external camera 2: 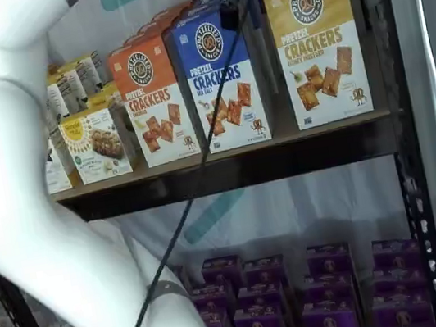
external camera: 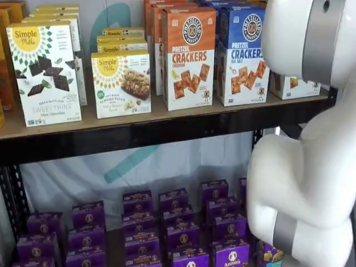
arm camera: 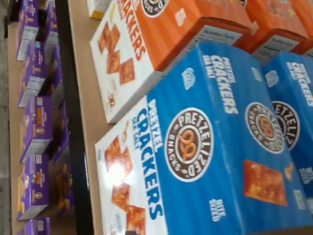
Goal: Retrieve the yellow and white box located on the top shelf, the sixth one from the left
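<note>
The yellow and white box [external camera 2: 320,48] stands at the right end of the top shelf [external camera 2: 297,136], mustard-yellow above, white below with brown crackers. In a shelf view only its white lower part [external camera: 295,86] shows past the white arm. It is out of the wrist view, which looks onto a blue-topped cracker box [arm camera: 220,147] and an orange-topped one [arm camera: 146,39]. My gripper [external camera 2: 230,0] shows only as dark fingers hanging from the top edge beside a cable, in front of the blue-topped box [external camera 2: 221,76] and left of the yellow box. No gap between the fingers can be made out.
White Simple Mills boxes [external camera: 47,72] stand at the shelf's left. Purple boxes [external camera: 178,228] fill the lower level. The white arm [external camera: 306,139] blocks the shelf's right side in one view and the left [external camera 2: 33,201] in the other. A black upright [external camera 2: 404,142] stands right of the yellow box.
</note>
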Tool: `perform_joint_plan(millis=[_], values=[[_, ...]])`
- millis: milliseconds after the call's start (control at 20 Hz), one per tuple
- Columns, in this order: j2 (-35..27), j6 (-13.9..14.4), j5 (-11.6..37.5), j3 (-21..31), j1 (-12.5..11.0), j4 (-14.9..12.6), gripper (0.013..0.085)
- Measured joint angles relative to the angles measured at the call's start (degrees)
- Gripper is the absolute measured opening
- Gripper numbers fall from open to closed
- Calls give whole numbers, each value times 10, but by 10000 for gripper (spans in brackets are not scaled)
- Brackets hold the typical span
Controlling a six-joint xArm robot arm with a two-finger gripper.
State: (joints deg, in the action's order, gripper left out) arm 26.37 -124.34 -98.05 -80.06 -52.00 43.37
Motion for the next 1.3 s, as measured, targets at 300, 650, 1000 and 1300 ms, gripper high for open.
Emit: perform_joint_plan(millis=[300, 650, 1000, 1300], values=[[-46, 0, 30, -38, 18, -10, 850], [-70, -14, 81, -49, 33, -16, 850], [-110, -21, 83, -93, 42, -47, 850], [-164, -10, -7, -184, 40, -98, 850]])
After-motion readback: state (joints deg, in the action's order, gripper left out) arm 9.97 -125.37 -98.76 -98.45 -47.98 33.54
